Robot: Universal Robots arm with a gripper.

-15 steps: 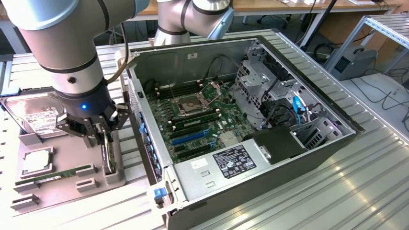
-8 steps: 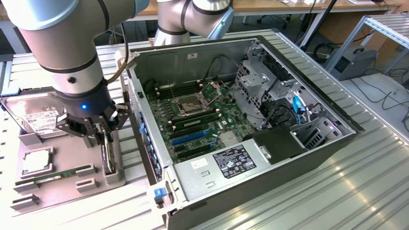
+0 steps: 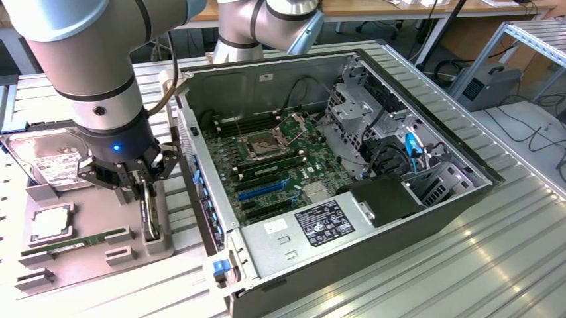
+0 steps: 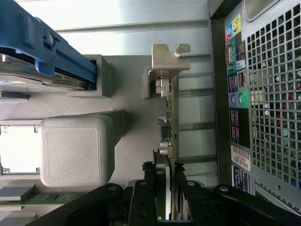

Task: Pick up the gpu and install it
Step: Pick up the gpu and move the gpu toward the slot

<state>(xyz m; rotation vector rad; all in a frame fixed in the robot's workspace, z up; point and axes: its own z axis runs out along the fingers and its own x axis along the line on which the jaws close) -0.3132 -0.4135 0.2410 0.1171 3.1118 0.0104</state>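
Note:
The gpu (image 3: 152,213) stands on edge in a slot of the grey holder (image 3: 164,244), at the exterior view's left of the open PC case (image 3: 372,218). It is a thin dark card with a silver bracket (image 4: 164,59) at its far end. My gripper (image 3: 147,192) is down over it, one finger on each face, shut on the card's upper edge. In the wrist view the gpu (image 4: 172,113) runs straight out from between my fingertips (image 4: 168,193). The card still sits in the holder. Blue expansion slots (image 3: 261,192) lie on the motherboard inside the case.
A silver hard drive (image 3: 53,164), a CPU (image 3: 49,224) and a green RAM stick (image 3: 75,242) rest on the same grey tray. The case's perforated rear panel (image 4: 268,94) stands close beside the card. A grey printed block (image 4: 77,150) and a blue-edged part (image 4: 51,52) lie on the other side.

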